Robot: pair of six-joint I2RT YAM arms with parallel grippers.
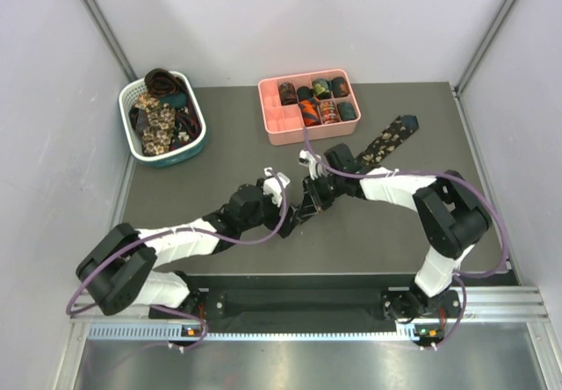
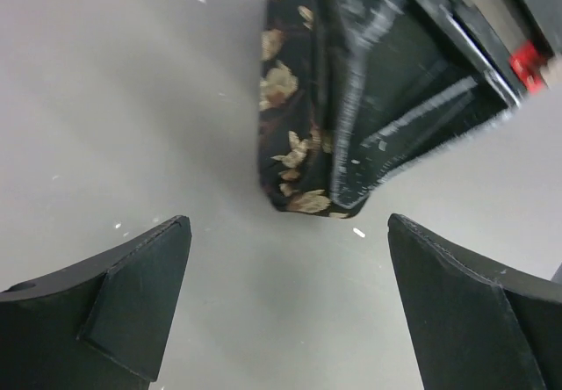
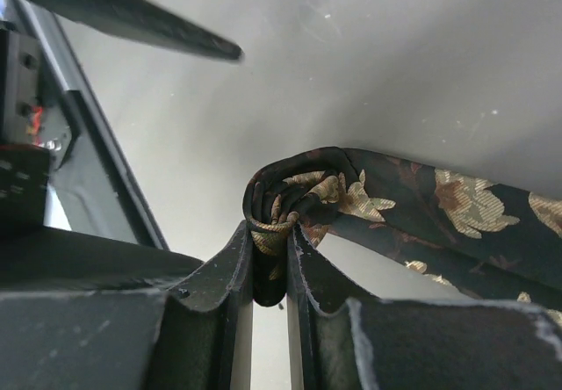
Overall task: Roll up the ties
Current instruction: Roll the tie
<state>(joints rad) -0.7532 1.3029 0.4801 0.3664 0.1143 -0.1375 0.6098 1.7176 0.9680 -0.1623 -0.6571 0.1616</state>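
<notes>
A dark tie with beige floral print (image 1: 393, 137) lies on the table from the back right and runs under my right arm. My right gripper (image 3: 270, 251) is shut on its narrow end, which is wound into a small coil (image 3: 294, 195); the rest of the strip (image 3: 457, 210) trails off to the right. In the left wrist view the coiled end (image 2: 294, 166) hangs just ahead of my left gripper (image 2: 290, 280), which is open, apart from the tie, with bare table between its fingers (image 2: 132, 293). In the top view the two grippers, left (image 1: 288, 198) and right (image 1: 309, 204), meet at the table's middle.
A pink divided tray (image 1: 272, 125) at the back centre holds several coiled ties (image 1: 323, 109). At the back left, a white-and-teal basket (image 1: 132, 140) is filled with loose ties (image 1: 160, 118). Grey walls close in both sides.
</notes>
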